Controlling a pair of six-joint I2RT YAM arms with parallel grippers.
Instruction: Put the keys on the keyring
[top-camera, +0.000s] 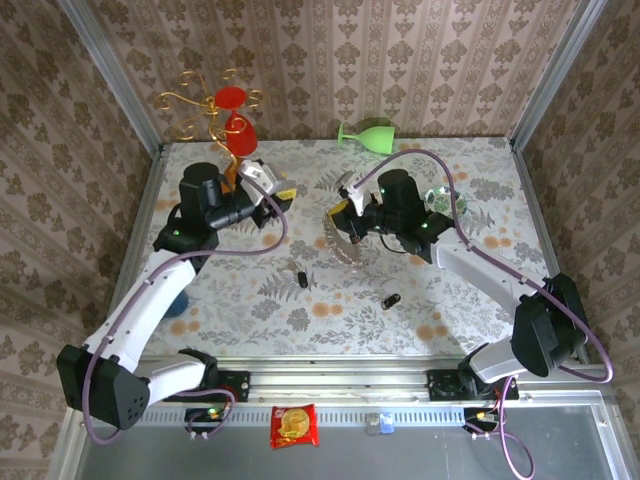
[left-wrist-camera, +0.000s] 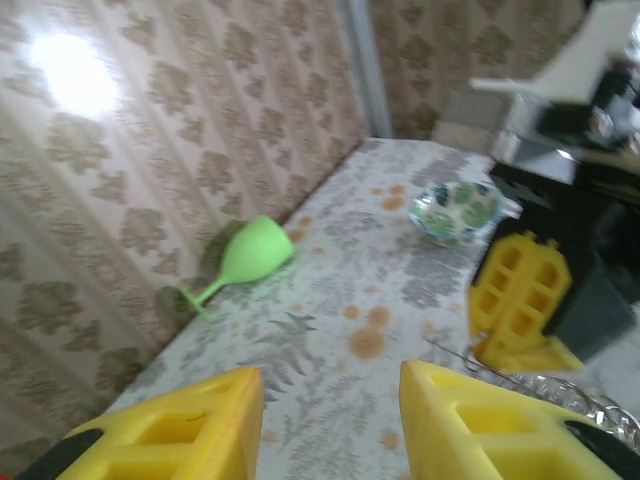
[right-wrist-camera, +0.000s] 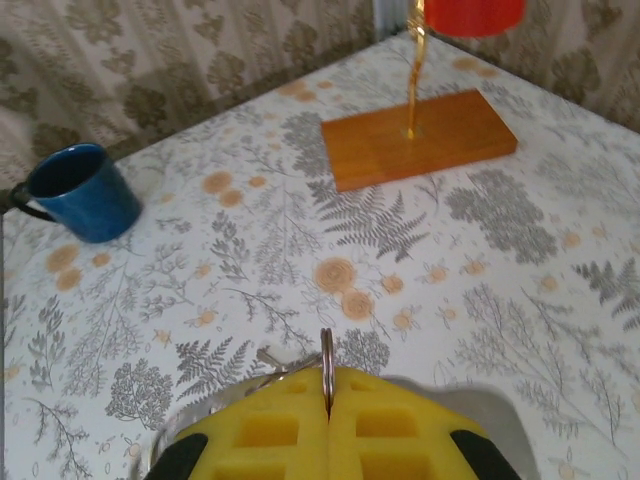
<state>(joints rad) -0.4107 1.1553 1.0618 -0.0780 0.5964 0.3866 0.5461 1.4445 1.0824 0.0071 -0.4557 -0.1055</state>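
The keyring (top-camera: 329, 234) is a large thin hoop held up on edge near the table's middle. My right gripper (top-camera: 345, 209) is shut on it. In the right wrist view the yellow pads (right-wrist-camera: 275, 425) press together on the ring's rim (right-wrist-camera: 326, 352). Two tiny black-headed keys lie loose on the cloth, one (top-camera: 301, 278) left of centre and one (top-camera: 391, 299) further right. My left gripper (top-camera: 272, 190) hovers open to the left of the ring. Its yellow fingers (left-wrist-camera: 190, 420) stand wide apart with nothing between them, and the ring (left-wrist-camera: 560, 388) shows low at the right.
A green goblet (top-camera: 368, 135) lies on its side at the back wall. A small patterned dish (top-camera: 437, 200) sits behind the right wrist. A mug tree with red cups (top-camera: 228, 110) stands back left on a wooden base (right-wrist-camera: 415, 138). A blue mug (right-wrist-camera: 80, 192) is at the left.
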